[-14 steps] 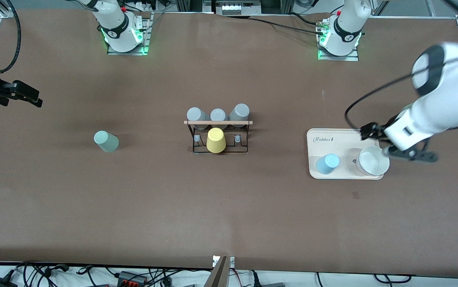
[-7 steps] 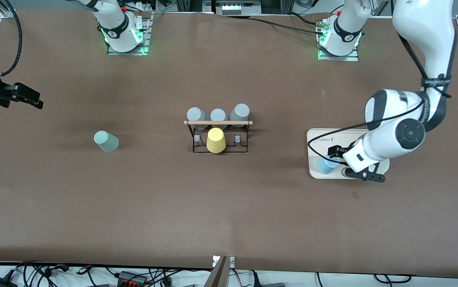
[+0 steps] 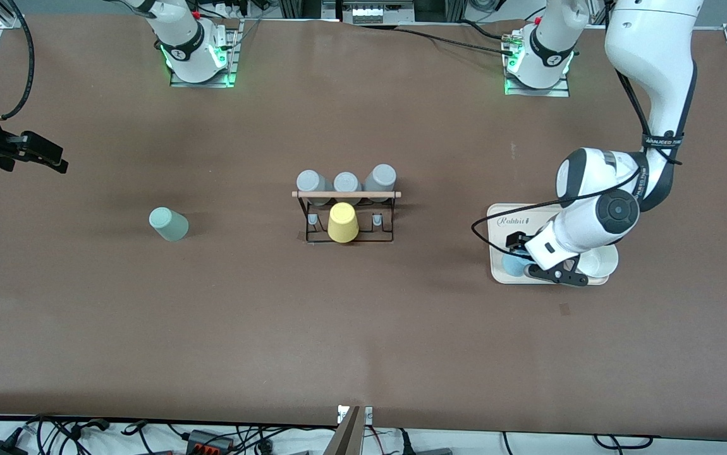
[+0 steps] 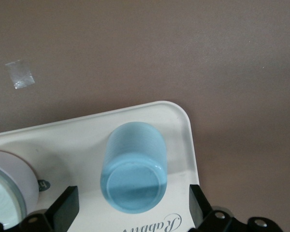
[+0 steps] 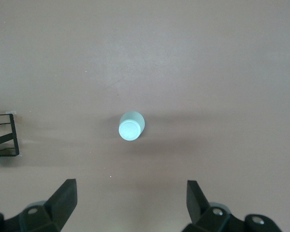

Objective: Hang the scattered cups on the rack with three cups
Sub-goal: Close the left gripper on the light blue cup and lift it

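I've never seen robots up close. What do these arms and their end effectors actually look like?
The left arm is glossy white with rounded segments, dark grey joint caps and a black cable looping alongside. Both bases glow green. The left end effector is black with two flat fingers. The right end effector is black too, trailing a black cable.

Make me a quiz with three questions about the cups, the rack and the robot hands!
1. Where is the light blue cup?
A. on the rack
B. on the cream tray
C. on the bare table

2. How many grey cups are on the rack?
A. one
B. two
C. three

3. How is the left tool?
A. open over the blue cup
B. shut on the mint cup
C. holding the yellow cup

Answers: 1 B, it stands beside the white bowl on the tray. 2 C, three sit along the rod. 3 A, its fingers are spread either side of it.
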`<action>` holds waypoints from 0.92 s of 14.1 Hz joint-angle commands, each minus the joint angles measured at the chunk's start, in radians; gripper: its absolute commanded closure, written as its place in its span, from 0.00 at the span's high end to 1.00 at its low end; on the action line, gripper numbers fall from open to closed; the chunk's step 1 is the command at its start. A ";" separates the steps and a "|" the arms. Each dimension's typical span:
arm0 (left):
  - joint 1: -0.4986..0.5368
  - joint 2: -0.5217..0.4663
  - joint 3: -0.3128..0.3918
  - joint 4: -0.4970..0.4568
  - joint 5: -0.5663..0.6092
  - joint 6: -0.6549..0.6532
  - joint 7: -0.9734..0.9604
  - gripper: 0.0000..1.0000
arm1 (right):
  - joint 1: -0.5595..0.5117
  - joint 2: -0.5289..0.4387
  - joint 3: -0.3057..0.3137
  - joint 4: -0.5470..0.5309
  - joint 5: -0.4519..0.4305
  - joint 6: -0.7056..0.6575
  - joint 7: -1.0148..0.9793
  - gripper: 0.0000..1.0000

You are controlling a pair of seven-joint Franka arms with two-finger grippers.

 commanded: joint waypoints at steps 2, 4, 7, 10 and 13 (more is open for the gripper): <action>-0.004 0.021 0.001 -0.010 -0.015 0.047 0.013 1.00 | -0.009 0.004 0.000 0.015 0.001 0.002 -0.011 1.00; -0.004 0.036 0.001 -0.011 -0.015 0.070 0.013 1.00 | -0.006 0.004 0.000 0.015 0.001 0.004 -0.011 1.00; -0.004 0.047 -0.010 -0.010 -0.015 0.072 0.011 1.00 | -0.006 0.004 0.000 0.015 0.003 0.004 -0.009 1.00; -0.004 0.058 -0.010 -0.011 -0.014 0.084 0.013 1.00 | -0.006 0.004 0.000 0.015 0.003 0.004 -0.009 1.00; -0.004 0.056 -0.010 -0.008 0.000 0.084 0.019 0.48 | -0.007 0.004 0.000 0.015 0.003 0.002 -0.008 1.00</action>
